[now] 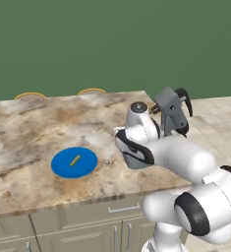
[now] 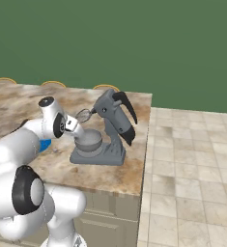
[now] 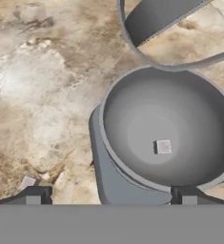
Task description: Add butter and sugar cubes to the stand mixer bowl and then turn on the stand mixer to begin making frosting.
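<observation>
The grey stand mixer [image 2: 114,120] stands at the counter's right end with its head tilted up and its wire whisk [image 3: 147,52] raised. One sugar cube [image 3: 163,147] lies on the bottom of the stand mixer bowl [image 3: 132,109], which sits on the mixer's base. My gripper [image 3: 111,196] hangs just above the bowl's near rim, open, with nothing between its fingertips [image 3: 33,195]. A second sugar cube [image 3: 27,181] rests on the counter, between the bowl and the blue plate [image 1: 63,167]. The butter [image 1: 75,160] lies on that plate. In the right base view my gripper [image 2: 81,134] is at the bowl [image 2: 90,141].
The marble counter [image 1: 28,128] ends just right of the mixer, with tiled floor [image 2: 192,159] beyond. Yellow stool tops [image 1: 91,91] show past the far edge. My arm crosses the counter's right part in the left base view and hides the bowl there.
</observation>
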Motion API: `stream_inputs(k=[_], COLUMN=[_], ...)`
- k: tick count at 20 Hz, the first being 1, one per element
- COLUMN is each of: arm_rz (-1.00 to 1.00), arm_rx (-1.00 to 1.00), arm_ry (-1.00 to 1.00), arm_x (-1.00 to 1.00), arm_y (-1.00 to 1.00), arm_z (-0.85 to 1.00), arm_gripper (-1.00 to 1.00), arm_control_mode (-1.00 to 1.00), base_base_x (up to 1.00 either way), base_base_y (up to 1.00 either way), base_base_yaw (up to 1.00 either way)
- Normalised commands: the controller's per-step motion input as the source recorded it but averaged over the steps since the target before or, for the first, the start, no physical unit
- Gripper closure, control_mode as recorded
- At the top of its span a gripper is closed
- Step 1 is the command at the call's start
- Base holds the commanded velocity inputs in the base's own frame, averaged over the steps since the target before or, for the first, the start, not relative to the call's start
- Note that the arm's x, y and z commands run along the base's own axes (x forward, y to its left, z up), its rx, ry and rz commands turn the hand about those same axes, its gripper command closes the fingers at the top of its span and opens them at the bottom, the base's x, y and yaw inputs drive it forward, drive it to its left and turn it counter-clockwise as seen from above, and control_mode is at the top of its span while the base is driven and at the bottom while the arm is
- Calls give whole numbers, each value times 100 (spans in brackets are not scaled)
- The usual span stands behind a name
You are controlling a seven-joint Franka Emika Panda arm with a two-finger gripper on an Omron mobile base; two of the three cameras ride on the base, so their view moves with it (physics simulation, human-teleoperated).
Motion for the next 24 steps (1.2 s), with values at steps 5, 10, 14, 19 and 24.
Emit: stream_inputs(k=[5,10,14,19,24], arm_rz=[12,16,18,15,13], arm_rx=[3,1,0,0,0], arm_ry=[26,24,17,3,0], arm_x=[0,0,0,0,0], arm_y=[18,22,25,17,21], arm_z=[7,0,0,-1,-2], arm_gripper=[-100,-100,-100,-100,-100], arm_control_mode=[-100,-100,-100,-100,-100], base_base_x=[0,0,0,0,0], base_base_y=[0,0,0,0,0], base_base_yaw=[0,0,0,0,0])
